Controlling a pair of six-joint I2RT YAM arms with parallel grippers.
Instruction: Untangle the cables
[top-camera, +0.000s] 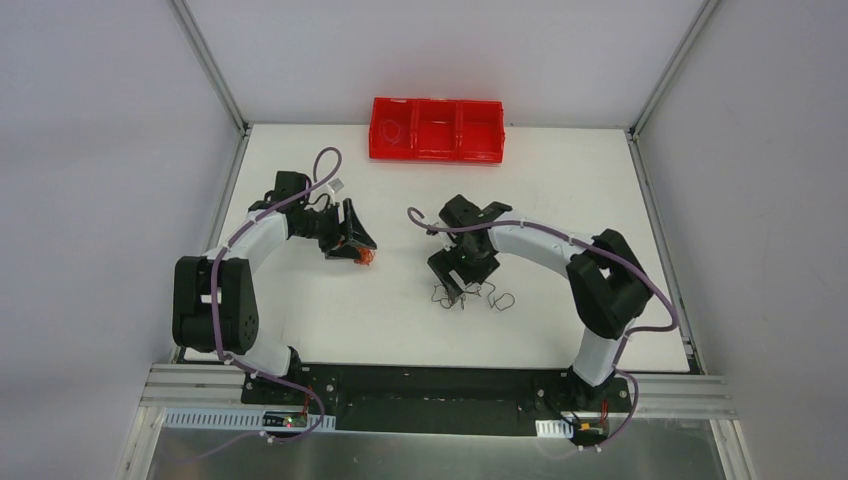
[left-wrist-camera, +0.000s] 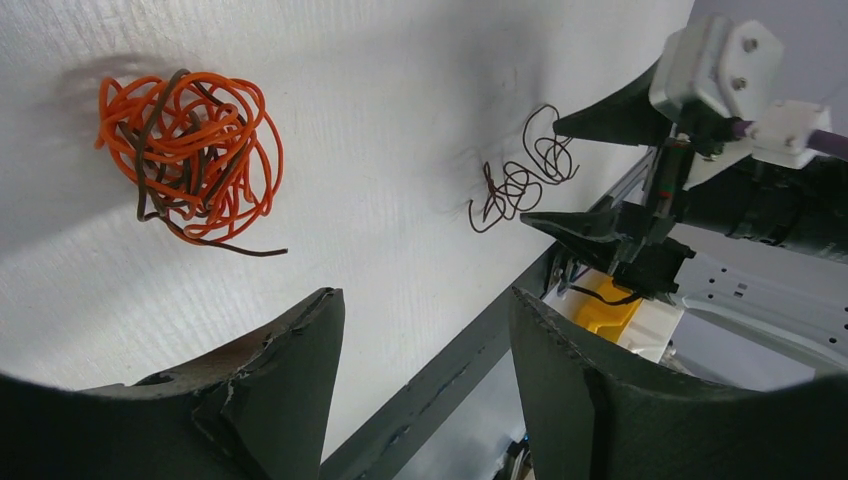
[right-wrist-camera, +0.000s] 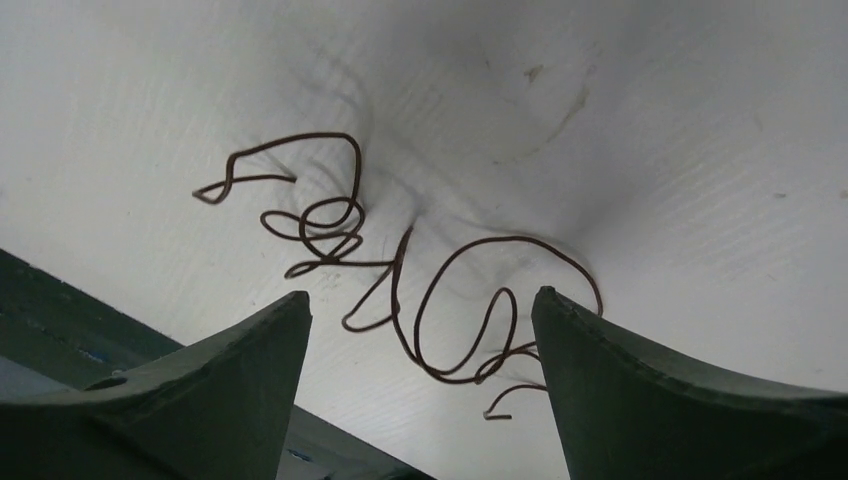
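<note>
Precision is being demanded: brown cable lying on the table beneath the wide, empty right tool, orange tangle ahead of the open left tool; one outer loop should be pinched.

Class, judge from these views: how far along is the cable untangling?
Done: one dark wire lies free on the table, apart from the orange ball. In hand: nothing; both pairs of jaws stand open. Left: the ball, a dark strand wound through it.
</note>
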